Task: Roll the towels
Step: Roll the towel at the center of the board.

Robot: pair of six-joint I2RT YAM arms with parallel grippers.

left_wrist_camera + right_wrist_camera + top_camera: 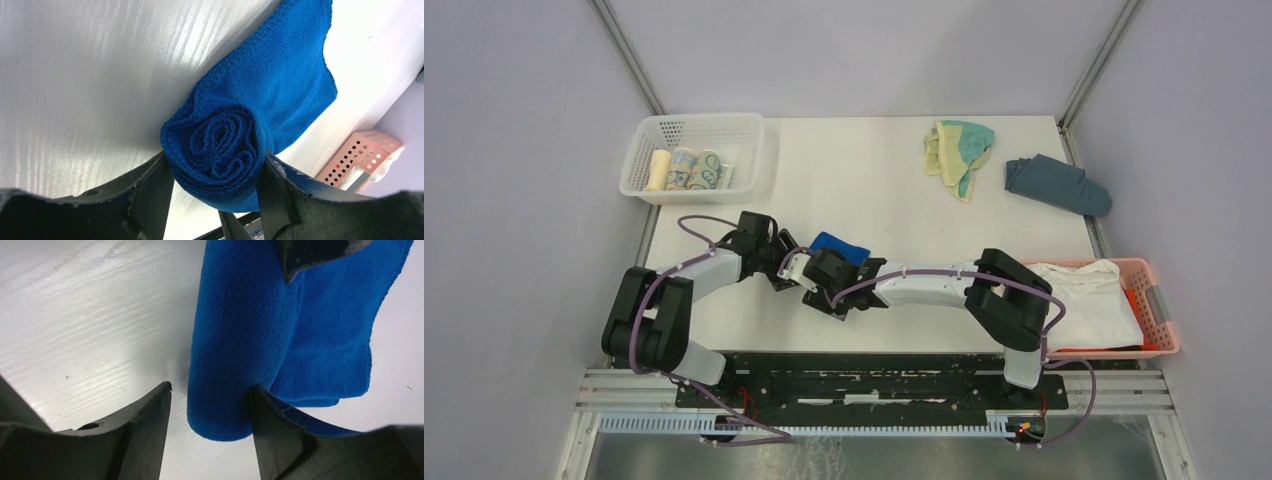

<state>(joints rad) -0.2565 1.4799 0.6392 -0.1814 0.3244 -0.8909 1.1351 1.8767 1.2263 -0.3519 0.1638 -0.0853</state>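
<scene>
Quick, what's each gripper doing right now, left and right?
Left gripper: open around the rolled end of the blue towel.
Right gripper: open, straddling the same towel, only one side touching it.

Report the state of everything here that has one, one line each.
blue towel: partly rolled, flat tail left.
left end effector: open around the blue towel's roll end.
right end effector: open, straddling the roll.
yellow and teal towel: crumpled, unrolled.
grey-blue cloth: rolled up.
white cloth: lying in the pink basket.
white basket: holds rolled cloths.
</scene>
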